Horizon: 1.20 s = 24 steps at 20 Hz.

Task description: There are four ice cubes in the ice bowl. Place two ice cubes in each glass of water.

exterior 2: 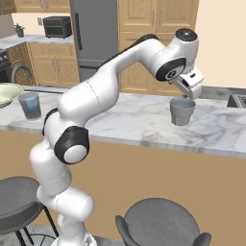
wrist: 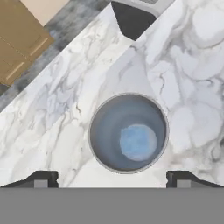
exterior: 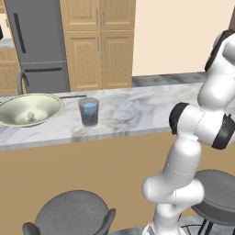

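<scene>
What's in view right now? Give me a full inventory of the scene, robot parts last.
ice bowl: one, pale yellowish-green, left end of counter
ice cubes: one, pale blue-white, inside the bowl; more, blue, in the glasses
glasses of water: two, grey see-through; one beside the bowl, one under the gripper
counter: one, white-grey marble
stools: grey, in front of the counter
fridge: one, grey, behind the counter
cabinets: light wood, back wall
microwave: one, black, on far counter
gripper: one, dark fingertips, open above the right glass
</scene>
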Motion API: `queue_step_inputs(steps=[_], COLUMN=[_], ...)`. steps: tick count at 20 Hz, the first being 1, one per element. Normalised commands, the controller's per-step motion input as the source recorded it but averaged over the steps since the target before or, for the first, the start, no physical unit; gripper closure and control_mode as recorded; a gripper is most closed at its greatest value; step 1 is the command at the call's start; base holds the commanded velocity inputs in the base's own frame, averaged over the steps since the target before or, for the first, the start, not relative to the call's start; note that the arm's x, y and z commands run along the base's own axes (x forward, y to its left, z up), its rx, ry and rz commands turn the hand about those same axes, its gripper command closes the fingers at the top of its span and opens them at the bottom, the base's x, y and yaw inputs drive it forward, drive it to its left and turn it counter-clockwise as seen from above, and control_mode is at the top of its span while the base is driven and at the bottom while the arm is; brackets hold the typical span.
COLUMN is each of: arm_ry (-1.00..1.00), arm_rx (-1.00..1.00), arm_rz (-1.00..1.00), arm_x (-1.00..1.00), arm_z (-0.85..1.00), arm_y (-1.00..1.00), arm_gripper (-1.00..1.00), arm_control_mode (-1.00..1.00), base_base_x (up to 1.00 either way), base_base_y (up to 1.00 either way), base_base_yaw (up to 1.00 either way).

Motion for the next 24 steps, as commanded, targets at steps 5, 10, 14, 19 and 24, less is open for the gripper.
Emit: queue_step_inputs(steps=[5,10,14,19,24], arm_ry=[-0.01,0.07,0.1,0.11,0.05], arm_rx=[-0.05,-0.12,-0.16,-0.17,-0.13], arm_rz=[0.38,0.42,0.45,0.53,0.61], arm_x=[-0.62,-0.44,-0.52,-0.39,-0.2], arm_z=[0.22,0.22,0.08,0.0,0.0], arm_y=[0.89,1.0,1.0,1.0,0.98], arm_gripper=[-1.0,-1.0,-1.0,-1.0,-1.0], arm_control_mode=[-1.0,-1.0,-1.0,-1.0,-1.0], base_base_x=[0.0,0.0,0.0,0.0,0.0], base_base_y=[0.0,0.0,0.0,0.0,0.0], base_base_yaw=[0.0,0.0,0.0,0.0,0.0])
